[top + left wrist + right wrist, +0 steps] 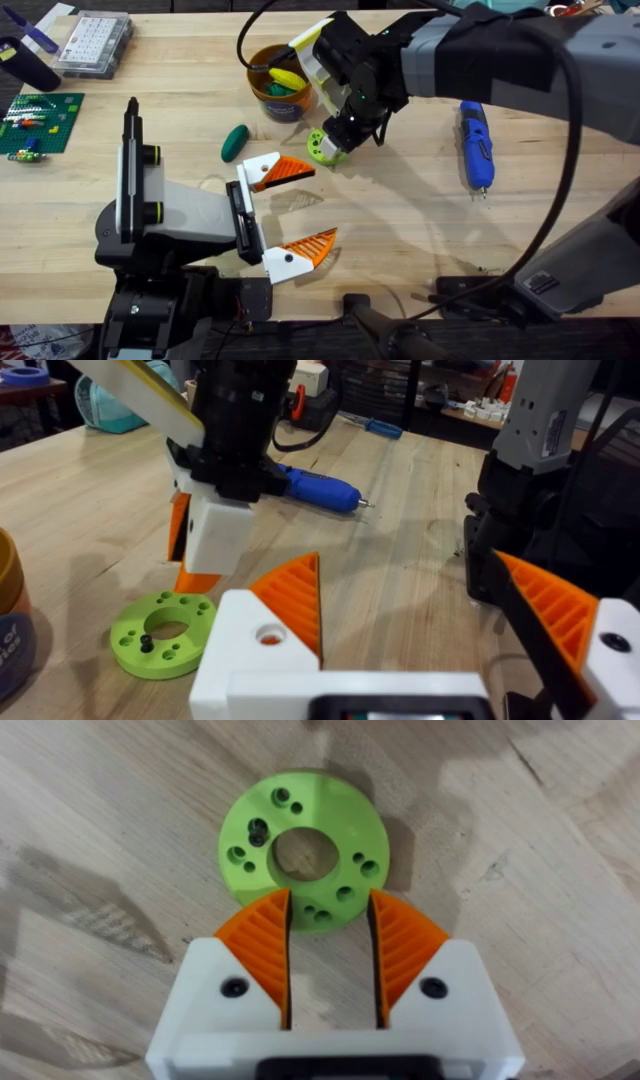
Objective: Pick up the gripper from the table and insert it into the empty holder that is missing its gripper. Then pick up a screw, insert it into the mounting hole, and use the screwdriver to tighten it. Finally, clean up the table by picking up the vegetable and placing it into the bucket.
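I had the right gripper [330,955] poised straight above the green ring [303,852], its orange pads parted by a modest gap and pinching nothing, so that the disc's near edge sat just between the fingertips; I judged this a line-up for working at the ring's small holes, one of which already seemed to carry a dark screw [146,644]. The ring lay flat on the counter [420,215] a little back of the middle, just beside the bucket [280,85], which stood toward the far edge with yellow and green bits inside it. I kept the left gripper [298,212] spread wide and empty nearer the front edge, low over the wood and pointed toward the right, where I judged it served as a side view of the other arm's work without crowding it. The screwdriver [475,143] lay on its side toward the right edge, well apart from both grippers, untouched and with its bit pointing at the front edge, so it could be taken up by the right arm when tightening came due. The green vegetable [234,141] rested on the counter near the bucket, left of the ring, not yet cleared away; that clean-up looked to be the last step remaining.
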